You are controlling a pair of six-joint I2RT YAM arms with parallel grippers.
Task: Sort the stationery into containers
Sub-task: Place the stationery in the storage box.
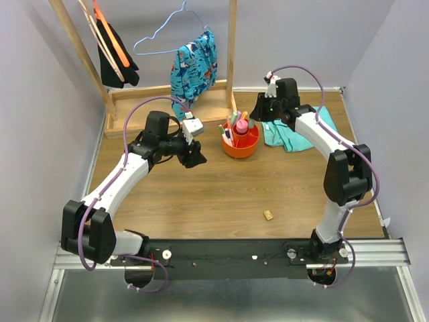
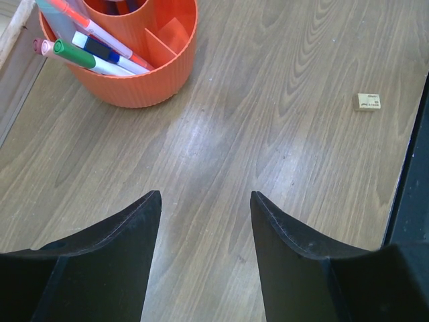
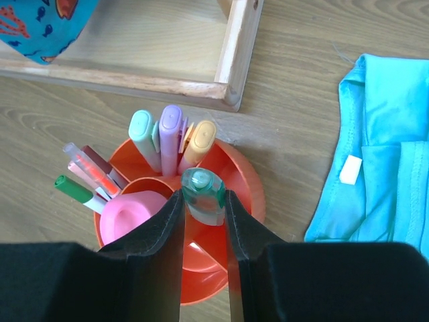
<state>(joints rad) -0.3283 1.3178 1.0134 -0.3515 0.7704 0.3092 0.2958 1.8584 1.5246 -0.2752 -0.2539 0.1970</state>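
The right gripper (image 3: 204, 196) pinches a green-capped item (image 3: 198, 182) over the orange bowl (image 3: 247, 181).
Its fingers press the item from both sides. Just beyond the tips stand three pastel highlighters (image 3: 171, 131). The left gripper (image 2: 204, 199) has its fingers spread above the table (image 2: 221, 134), with the bowl beyond its left finger and the tan eraser (image 2: 367, 101) far to the right.

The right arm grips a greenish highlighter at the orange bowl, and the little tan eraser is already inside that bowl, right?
Not quite: the eraser lies alone on the wooden table, well away from the bowl, as the top external view shows. The right end effector does grip the greenish highlighter at the bowl.
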